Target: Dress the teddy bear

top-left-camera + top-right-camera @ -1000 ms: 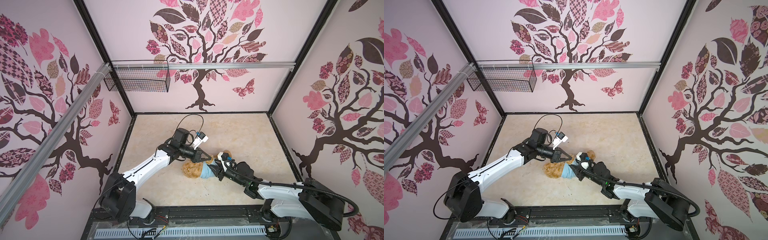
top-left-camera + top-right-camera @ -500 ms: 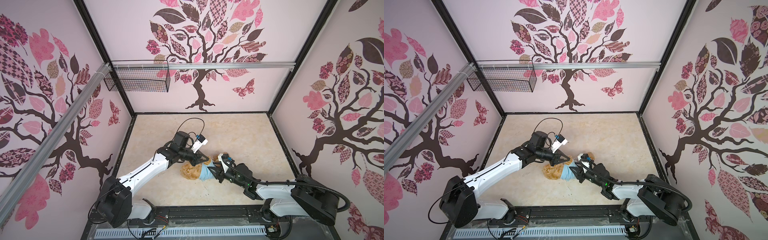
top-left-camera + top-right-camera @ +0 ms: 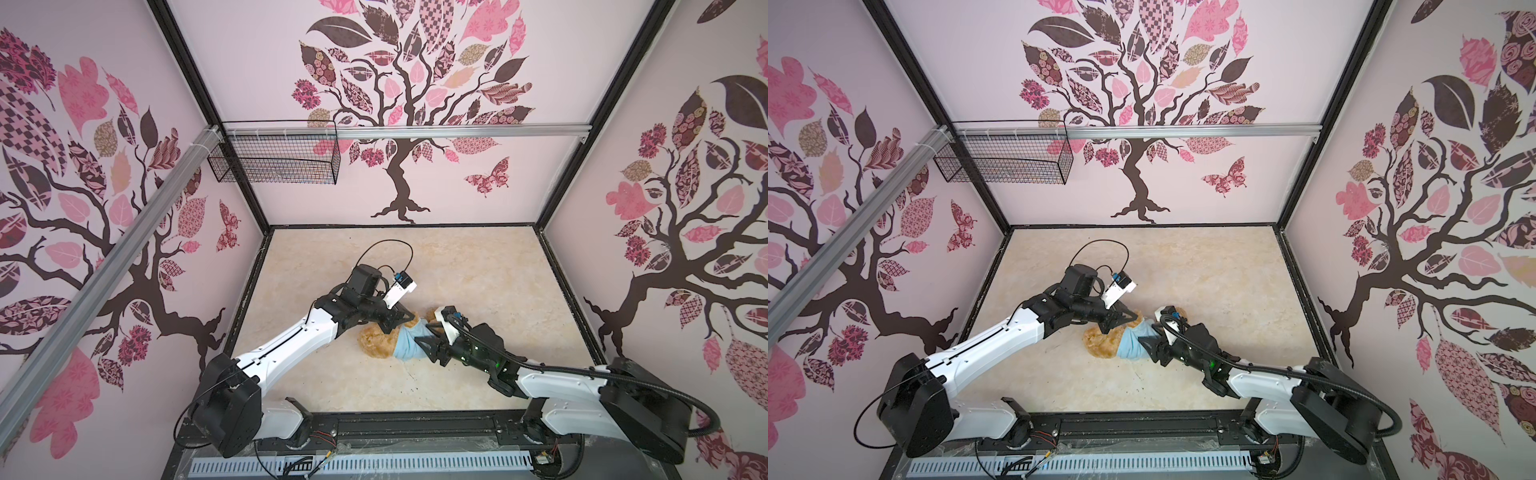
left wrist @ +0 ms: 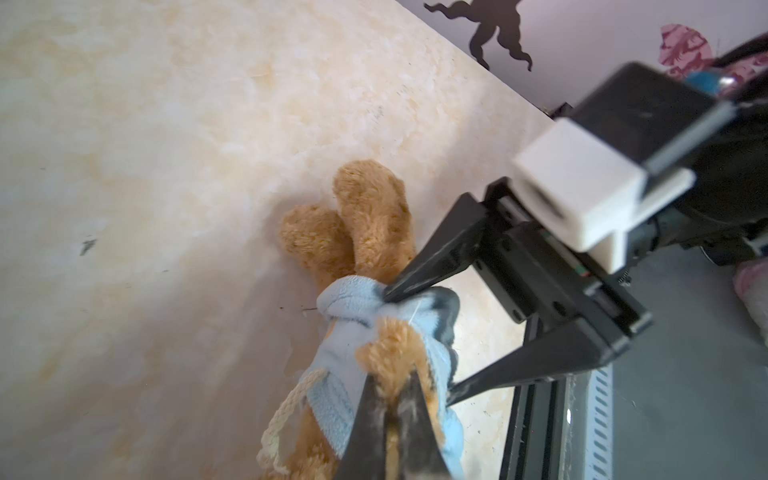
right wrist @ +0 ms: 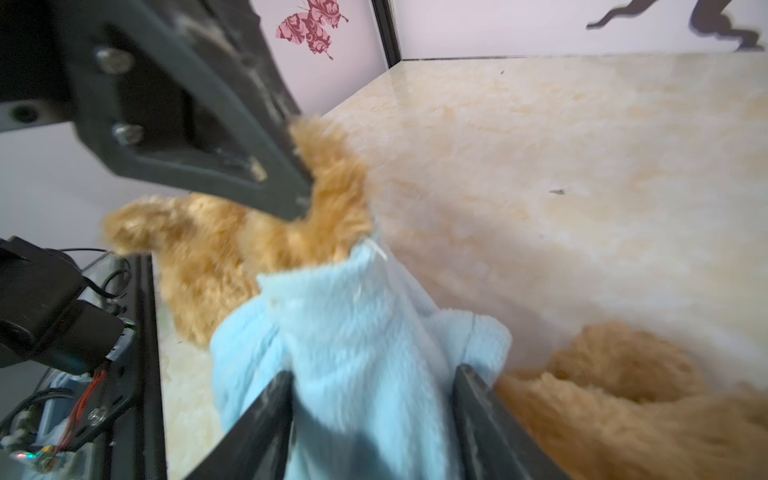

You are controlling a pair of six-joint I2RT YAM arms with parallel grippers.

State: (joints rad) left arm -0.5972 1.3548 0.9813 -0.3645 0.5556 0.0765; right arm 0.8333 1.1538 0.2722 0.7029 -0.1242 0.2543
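The teddy bear (image 3: pixel 376 343) lies mid-table (image 3: pixel 332 270), blue hoodie (image 3: pixel 409 343) bunched round its middle. My left gripper (image 4: pixel 390 374) pinches a furry limb, anchoring it, I reckon; my right gripper (image 5: pixel 374 372) straddles the hoodie, jaws wide.

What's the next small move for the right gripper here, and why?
Probably close the right gripper on the hoodie: its jaws stand open astride the bunched blue fabric, while the left gripper pinches the teddy bear by its paw.
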